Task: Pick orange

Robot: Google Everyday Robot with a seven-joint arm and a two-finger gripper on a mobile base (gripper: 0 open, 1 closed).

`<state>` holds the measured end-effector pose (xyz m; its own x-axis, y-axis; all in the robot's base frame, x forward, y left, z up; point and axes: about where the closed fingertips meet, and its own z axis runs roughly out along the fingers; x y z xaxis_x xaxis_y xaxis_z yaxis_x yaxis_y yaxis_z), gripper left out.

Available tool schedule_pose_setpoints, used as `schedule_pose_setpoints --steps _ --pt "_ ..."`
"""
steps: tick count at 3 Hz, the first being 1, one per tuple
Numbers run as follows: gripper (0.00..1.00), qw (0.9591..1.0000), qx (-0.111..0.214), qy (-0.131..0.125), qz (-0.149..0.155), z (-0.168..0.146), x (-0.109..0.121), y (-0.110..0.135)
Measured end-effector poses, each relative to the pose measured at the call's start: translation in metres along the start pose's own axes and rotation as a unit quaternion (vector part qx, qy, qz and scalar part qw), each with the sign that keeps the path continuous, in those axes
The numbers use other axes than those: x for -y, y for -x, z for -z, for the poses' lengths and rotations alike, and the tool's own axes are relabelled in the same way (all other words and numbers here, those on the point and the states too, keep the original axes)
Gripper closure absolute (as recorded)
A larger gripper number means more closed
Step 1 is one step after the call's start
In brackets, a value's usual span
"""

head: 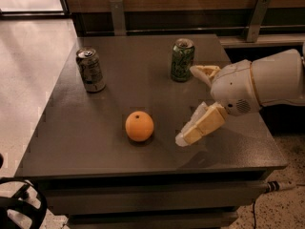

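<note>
The orange (139, 126) is round and bright with a small dark stem dimple on top. It sits on the dark grey table (119, 99), near the front middle. My gripper (188, 104) reaches in from the right, just right of the orange and apart from it. Its two pale fingers are spread wide: one fingertip (185, 137) is low near the table, the other (196, 70) is farther back by the green can. It holds nothing.
A green can (182, 59) stands at the back of the table, close to the far finger. A silver can (90, 69) stands at the back left. A wooden wall with metal brackets runs behind. Tiled floor lies to the left.
</note>
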<state>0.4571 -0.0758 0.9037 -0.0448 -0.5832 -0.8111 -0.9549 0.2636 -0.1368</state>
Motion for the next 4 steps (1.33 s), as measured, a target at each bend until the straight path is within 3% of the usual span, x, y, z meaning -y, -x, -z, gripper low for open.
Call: schedule_pose_setpoints --steps 1,3,4 --pt "0.00 0.9994 0.029 0.018 -0.008 -0.026 -0.009 0.002" --pt "0.00 0.9993 0.027 0.025 -0.011 -0.036 -0.010 0.002" --pt "0.00 0.9987 0.025 0.039 -0.023 -0.062 -0.012 -0.007"
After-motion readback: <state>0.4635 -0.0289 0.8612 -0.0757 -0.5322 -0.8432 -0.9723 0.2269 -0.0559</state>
